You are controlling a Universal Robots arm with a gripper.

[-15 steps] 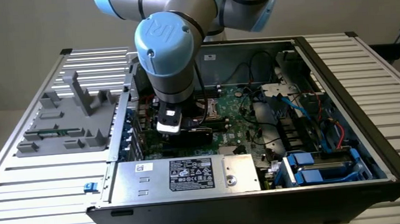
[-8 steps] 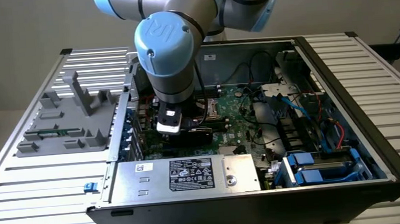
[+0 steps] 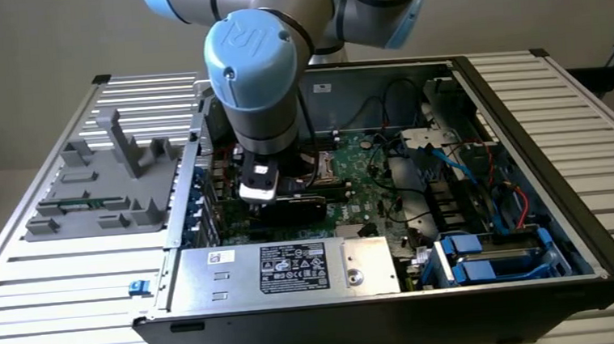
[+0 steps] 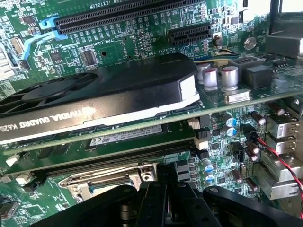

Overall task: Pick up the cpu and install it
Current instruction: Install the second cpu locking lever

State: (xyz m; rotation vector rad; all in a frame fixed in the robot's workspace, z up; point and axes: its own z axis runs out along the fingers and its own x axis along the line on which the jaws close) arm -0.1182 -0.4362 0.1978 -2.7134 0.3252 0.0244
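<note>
I am hovering the gripper (image 4: 165,179), fingers closed and seemingly empty, over the socket (image 4: 106,182) beside the graphics card (image 4: 94,94), where I cannot make out the cpu, a light, stiff, fragile chip best gripped by its edges.

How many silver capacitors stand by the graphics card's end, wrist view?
3: silver capacitors stand in a row beside the graphics card, between it and a dark block. Others may hide behind the card.

A black graphics card (image 4: 104,94) stands just beside the socket (image 4: 111,182).
</note>
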